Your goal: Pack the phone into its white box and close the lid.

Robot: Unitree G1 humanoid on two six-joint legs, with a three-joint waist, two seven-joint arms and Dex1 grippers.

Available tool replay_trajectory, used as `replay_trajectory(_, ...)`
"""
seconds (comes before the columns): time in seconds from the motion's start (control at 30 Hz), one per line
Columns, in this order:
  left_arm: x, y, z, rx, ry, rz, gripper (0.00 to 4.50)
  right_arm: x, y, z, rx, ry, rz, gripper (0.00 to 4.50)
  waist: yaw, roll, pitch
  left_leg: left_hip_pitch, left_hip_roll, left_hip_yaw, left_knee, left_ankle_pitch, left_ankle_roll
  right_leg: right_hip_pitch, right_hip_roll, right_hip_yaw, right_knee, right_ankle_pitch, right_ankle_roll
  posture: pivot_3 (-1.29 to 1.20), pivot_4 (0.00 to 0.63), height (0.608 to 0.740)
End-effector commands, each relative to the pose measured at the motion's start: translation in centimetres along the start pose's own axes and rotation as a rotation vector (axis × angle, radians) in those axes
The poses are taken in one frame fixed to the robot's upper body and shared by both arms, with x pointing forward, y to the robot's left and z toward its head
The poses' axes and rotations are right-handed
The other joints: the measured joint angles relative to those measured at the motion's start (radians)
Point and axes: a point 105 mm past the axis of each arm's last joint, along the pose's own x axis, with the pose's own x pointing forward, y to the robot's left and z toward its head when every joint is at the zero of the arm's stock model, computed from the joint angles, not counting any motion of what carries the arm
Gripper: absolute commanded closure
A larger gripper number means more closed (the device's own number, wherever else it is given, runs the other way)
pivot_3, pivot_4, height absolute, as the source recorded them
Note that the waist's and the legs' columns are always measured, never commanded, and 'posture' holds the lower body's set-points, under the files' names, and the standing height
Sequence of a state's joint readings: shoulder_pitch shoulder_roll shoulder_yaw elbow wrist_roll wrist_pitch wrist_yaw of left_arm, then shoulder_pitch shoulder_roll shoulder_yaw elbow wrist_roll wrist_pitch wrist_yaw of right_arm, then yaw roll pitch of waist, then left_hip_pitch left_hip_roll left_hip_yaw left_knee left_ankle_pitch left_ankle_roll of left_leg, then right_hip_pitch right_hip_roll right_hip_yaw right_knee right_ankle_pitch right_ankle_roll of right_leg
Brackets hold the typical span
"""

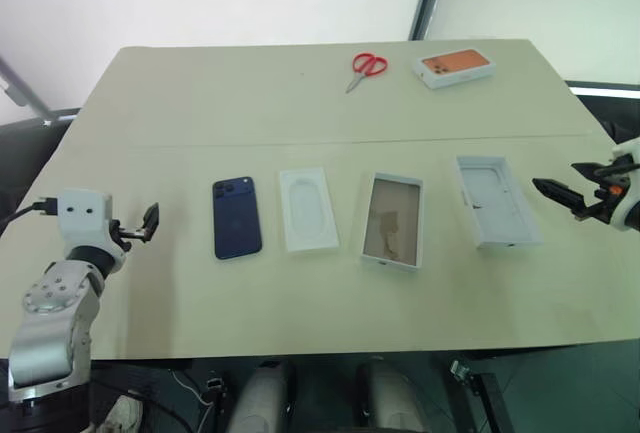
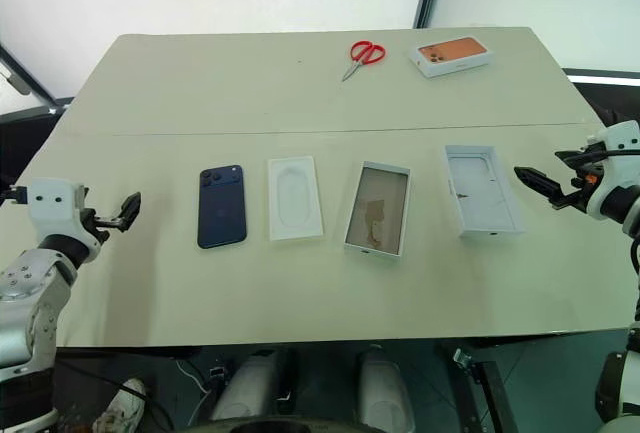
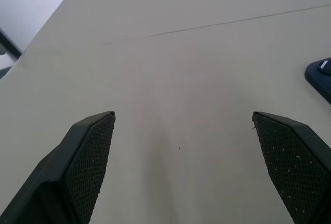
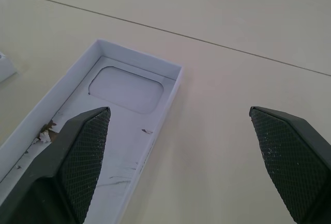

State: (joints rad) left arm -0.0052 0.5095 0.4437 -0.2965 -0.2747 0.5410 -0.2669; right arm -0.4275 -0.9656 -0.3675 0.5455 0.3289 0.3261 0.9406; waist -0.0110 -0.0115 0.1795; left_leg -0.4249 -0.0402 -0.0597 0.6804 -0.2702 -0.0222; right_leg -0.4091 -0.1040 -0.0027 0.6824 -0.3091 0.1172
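1. Head views: the left claw [image 1: 150, 221] hangs spread wide and empty over the table [image 1: 300, 103]. The phone [image 1: 237, 217] lies face down just inboard of it, apart from its tips. Farther from that claw, in a row, lie a white insert with oval recess [image 1: 307, 209], then the white box [image 1: 392, 221], open with its tan floor up. The right claw [image 2: 540, 185] is likewise released and empty, with the lid [image 2: 482, 189] lying hollow side up just inboard of it. Red scissors [image 1: 366, 66] and an orange-topped white box [image 1: 455, 65] sit well beyond both claws.

2. Left wrist view: bare table lies between the parted fingers [image 3: 85, 164]; a corner of the phone [image 3: 320, 76] sits outside the gap, so closing here would likely catch nothing.

3. Right wrist view: the lid [image 4: 111, 131] lies partly under one finger, its wall not centred in the gap. A pinch from here could probably skid or tip the light lid, and the flat phone may slide rather than lift.
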Motion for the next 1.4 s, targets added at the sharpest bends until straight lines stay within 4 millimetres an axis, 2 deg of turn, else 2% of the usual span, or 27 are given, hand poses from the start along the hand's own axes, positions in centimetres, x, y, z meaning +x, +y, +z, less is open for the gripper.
replay_trajectory(0.03,-0.4,0.3,1.4,0.025,-0.045,0.008,0.04,-0.1,0.1,1.6,-0.033,-0.049,0.006,0.0,0.0,0.0,0.0,0.0,0.0,0.0,0.0,0.0,0.0,0.0,0.0,0.0,0.0,0.0,0.0,0.0,0.15,0.697)
replay_trajectory(0.2,-0.7,0.3,1.5,0.027,-0.043,0.018,0.04,0.8,0.8,1.6,-0.034,-0.059,0.025,0.0,0.0,0.0,0.0,0.0,0.0,0.0,0.0,0.0,0.0,0.0,0.0,0.0,0.0,0.0,0.0,0.0,0.15,0.697)
replay_trajectory(0.37,-0.6,-0.2,1.8,0.018,-0.048,0.003,0.04,1.7,2.5,2.2,-0.047,-0.09,0.07,0.0,0.0,0.0,0.0,0.0,0.0,0.0,0.0,0.0,0.0,0.0,0.0,0.0,0.0,0.0,0.0,0.0,0.15,0.697)
replay_trajectory(0.53,0.0,-1.8,2.7,-0.077,-0.088,-0.052,0.04,2.8,5.8,2.7,-0.091,-0.103,0.156,0.0,0.003,0.0,0.0,0.0,0.0,0.0,0.0,0.0,0.0,0.0,0.0,0.0,0.0,0.0,0.0,0.0,0.15,0.697)
replay_trajectory(0.67,1.4,-5.7,4.2,-0.188,-0.119,-0.163,0.04,3.4,8.4,4.4,-0.122,-0.145,0.23,0.0,0.012,0.0,0.0,0.0,-0.001,0.0,0.001,0.0,0.0,0.0,-0.001,0.0,0.0,0.0,0.0,0.0,0.15,0.697)
replay_trajectory(0.73,2.0,-10.1,5.1,-0.224,-0.112,-0.32,0.04,3.3,10.3,5.3,-0.153,-0.174,0.288,0.0,0.018,0.0,0.0,-0.001,-0.001,0.0,0.002,0.0,0.0,0.0,-0.001,0.0,0.0,0.0,0.0,0.0,0.15,0.697)
replay_trajectory(0.77,2.2,-11.9,5.1,-0.224,-0.09,-0.382,0.04,3.2,11.0,5.5,-0.171,-0.178,0.31,0.0,0.021,0.0,0.0,-0.001,-0.001,0.0,0.002,0.0,0.0,0.0,0.0,0.0,0.0,0.0,0.0,0.0,0.15,0.697)
replay_trajectory(0.93,2.2,-16.9,4.6,-0.305,0.043,-0.548,0.04,3.1,15.0,5.9,-0.225,-0.189,0.416,0.0,0.02,0.0,0.0,-0.001,-0.001,-0.001,0.002,0.002,-0.003,0.0,0.0,0.0,0.0,0.0,0.0,0.0,0.15,0.697)
replay_trajectory(1.03,1.9,-20.2,4.2,-0.349,0.189,-0.619,0.04,2.9,17.3,5.9,-0.252,-0.196,0.488,0.0,0.021,0.0,0.0,0.0,-0.001,-0.001,0.002,0.001,-0.002,0.0,0.001,0.0,0.001,0.0,0.0,0.0,0.15,0.697)
replay_trajectory(1.17,1.7,-21.9,5.0,-0.44,0.254,-0.649,0.04,2.6,18.2,6.0,-0.247,-0.208,0.505,0.0,0.022,-0.001,0.001,-0.001,-0.001,-0.001,0.003,0.001,-0.001,0.0,0.001,0.0,0.0,0.0,0.0,0.0,0.15,0.697)
replay_trajectory(1.27,1.3,-23.2,4.3,-0.435,0.358,-0.678,0.04,2.3,18.3,5.9,-0.249,-0.206,0.507,0.0,0.021,-0.001,0.001,0.0,-0.001,-0.001,0.002,0.003,-0.005,0.0,0.001,0.0,0.0,0.0,0.0,0.0,0.15,0.697)
replay_trajectory(1.4,1.7,-22.8,3.8,-0.445,0.388,-0.615,0.04,2.2,17.9,5.8,-0.246,-0.205,0.493,0.0,0.021,-0.001,0.001,0.0,-0.001,-0.001,0.002,0.003,-0.005,0.001,0.001,0.0,0.001,0.0,0.0,0.0,0.15,0.697)
